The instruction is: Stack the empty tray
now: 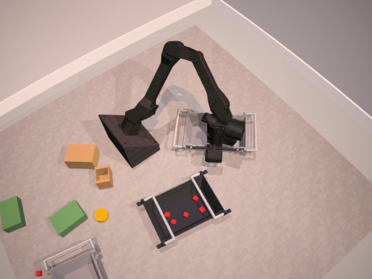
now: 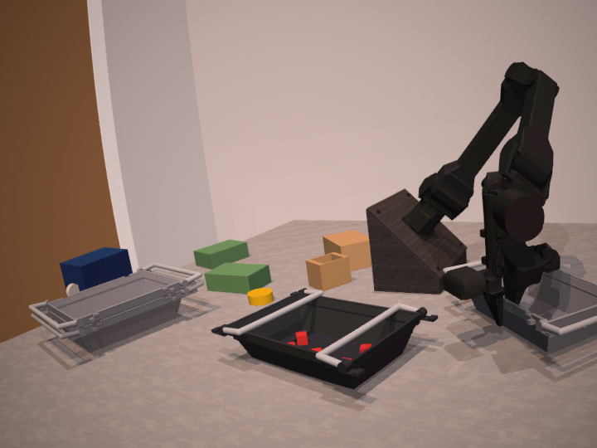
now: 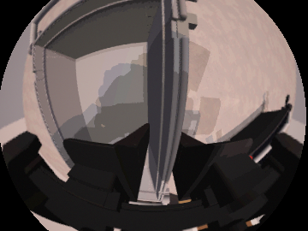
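The jaws are clamped on the near long wall of the empty tray [image 1: 192,132], one finger inside it and one outside; the wrist view shows that grey wall running straight up between the two dark fingers. The gripper [image 2: 501,301] points straight down, with the arm [image 1: 180,68] arched over from its dark wedge base [image 1: 132,141]. In the top view this pale tray lies on the table [image 1: 285,210] in the far middle, right of the base, its white wire bars at its left and right ends. It appears to rest flat on the table.

The loaded tray [image 1: 159,219], black, stands nearer, well apart from the empty one. Its two white bars [image 1: 204,195] lie in across its top, one near each end. Five small red blocks [image 1: 185,214] are scattered on its floor.

To the left lie an orange box [image 1: 81,155], an open orange cube [image 1: 103,176], two green blocks [image 1: 67,217], and a yellow disc [image 1: 101,215]. A second grey tray [image 2: 115,301] sits at the near left, with a lone red cube [image 1: 39,273] beside it. In the exterior view a dark blue box [image 2: 96,265] stands behind that tray.
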`<state>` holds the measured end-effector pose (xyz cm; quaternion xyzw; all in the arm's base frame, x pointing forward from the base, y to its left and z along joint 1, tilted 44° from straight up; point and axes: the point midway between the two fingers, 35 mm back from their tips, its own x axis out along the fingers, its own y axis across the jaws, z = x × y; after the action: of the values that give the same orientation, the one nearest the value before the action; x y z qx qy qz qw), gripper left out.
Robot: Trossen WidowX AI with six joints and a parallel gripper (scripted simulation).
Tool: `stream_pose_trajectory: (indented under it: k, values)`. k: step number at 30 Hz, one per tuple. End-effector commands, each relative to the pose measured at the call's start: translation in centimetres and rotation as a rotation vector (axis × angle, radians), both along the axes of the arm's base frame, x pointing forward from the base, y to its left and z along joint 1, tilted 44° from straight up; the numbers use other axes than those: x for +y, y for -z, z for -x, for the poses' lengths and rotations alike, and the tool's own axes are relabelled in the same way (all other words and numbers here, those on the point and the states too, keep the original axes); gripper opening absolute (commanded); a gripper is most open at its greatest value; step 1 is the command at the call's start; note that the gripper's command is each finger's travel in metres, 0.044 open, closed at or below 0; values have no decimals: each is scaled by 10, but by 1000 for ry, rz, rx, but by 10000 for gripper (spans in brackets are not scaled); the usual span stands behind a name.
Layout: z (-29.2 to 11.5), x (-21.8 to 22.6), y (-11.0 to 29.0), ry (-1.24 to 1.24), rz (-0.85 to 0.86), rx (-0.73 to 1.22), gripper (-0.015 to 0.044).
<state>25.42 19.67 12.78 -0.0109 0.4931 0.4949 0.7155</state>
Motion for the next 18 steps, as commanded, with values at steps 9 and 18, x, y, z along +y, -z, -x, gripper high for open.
stream_pose_trajectory:
  k: [9,18]
  values:
    - [-1,-44,-45,5,10,-14,0]
    - [1,-58,-58,5,11,-14,0]
